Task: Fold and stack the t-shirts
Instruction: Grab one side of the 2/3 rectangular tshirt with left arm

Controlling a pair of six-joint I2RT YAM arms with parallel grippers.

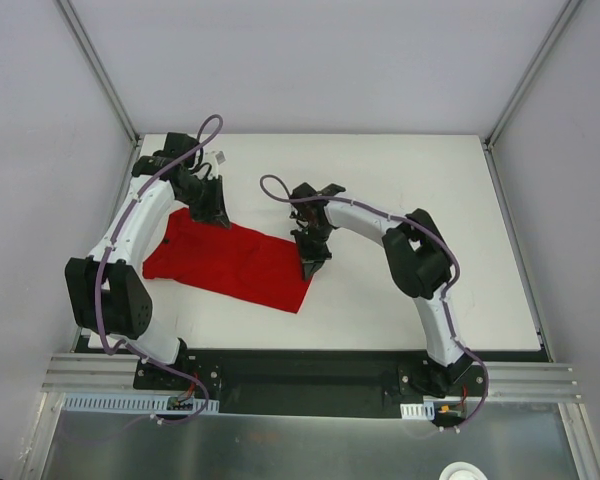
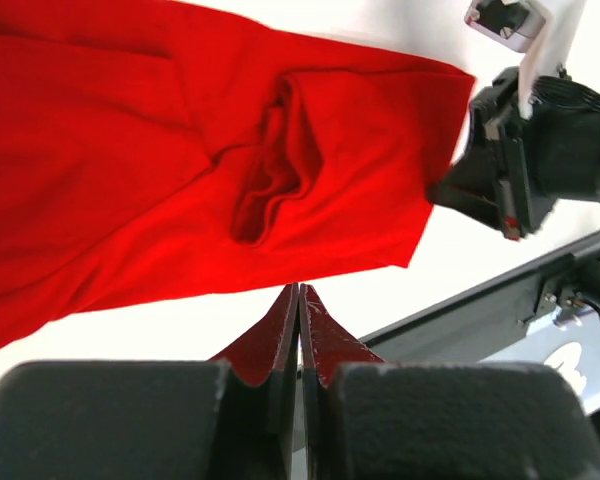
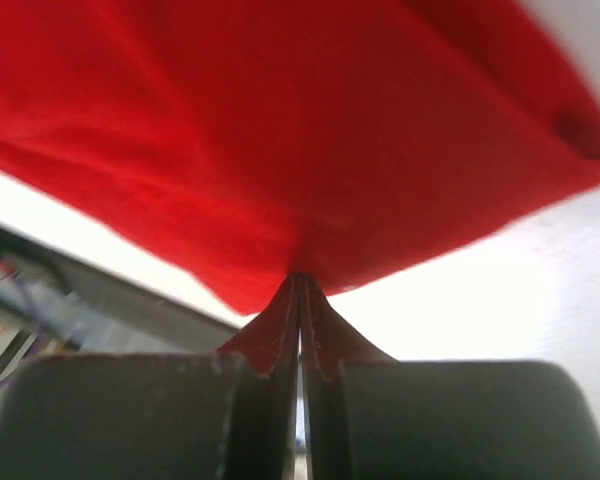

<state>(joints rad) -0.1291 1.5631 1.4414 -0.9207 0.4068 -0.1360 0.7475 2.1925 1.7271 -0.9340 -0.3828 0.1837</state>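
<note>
A red t-shirt point(image 1: 235, 262) lies folded into a long slanted band on the white table point(image 1: 430, 200), left of centre. My left gripper point(image 1: 215, 215) is at its far left edge. In the left wrist view the jaws are shut point(image 2: 298, 288) with their tips right on the hem of the t-shirt point(image 2: 160, 180), which shows a creased fold in the middle. My right gripper point(image 1: 312, 262) is at the cloth's right end. It is shut point(image 3: 300, 275) on a pinch of the t-shirt point(image 3: 300, 130), and the fabric gathers to a point at the tips.
A black rail point(image 1: 310, 365) runs along the near edge between the arm bases. Bare tabletop stretches to the right of the right arm and behind both grippers.
</note>
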